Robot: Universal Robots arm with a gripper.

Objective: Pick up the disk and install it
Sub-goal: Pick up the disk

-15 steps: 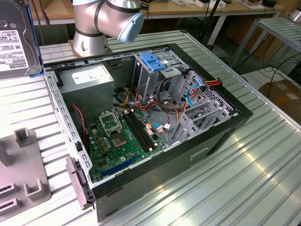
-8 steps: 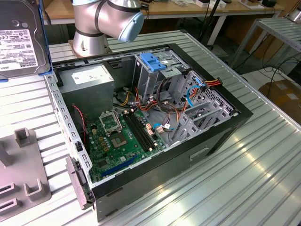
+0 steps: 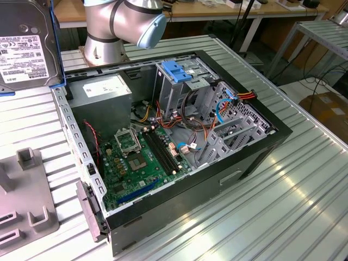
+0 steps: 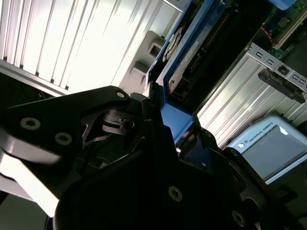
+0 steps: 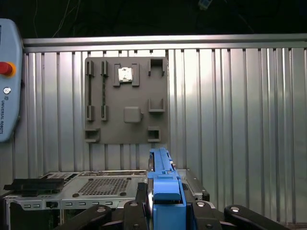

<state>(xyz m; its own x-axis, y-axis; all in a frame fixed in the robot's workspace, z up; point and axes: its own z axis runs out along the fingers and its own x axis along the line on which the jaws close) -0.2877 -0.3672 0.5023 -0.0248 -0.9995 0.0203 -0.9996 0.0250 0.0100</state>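
1. The black robot gripper (image 5: 165, 197) has its jaws closed tight on the disk (image 3: 24, 41), a flat silver-grey hard drive edged with blue plastic rails.
2. The disk hangs in the air at the exterior view's left, outside the open black computer case (image 3: 261, 136).
3. It is carried edge-on, apparently to suit the metal drive cage with a blue plastic top (image 3: 179, 70), and is not yet installed.

Ribbed table (image 3: 283, 206) — computer case (image 3: 217, 182), grey fixture (image 3: 27, 201)
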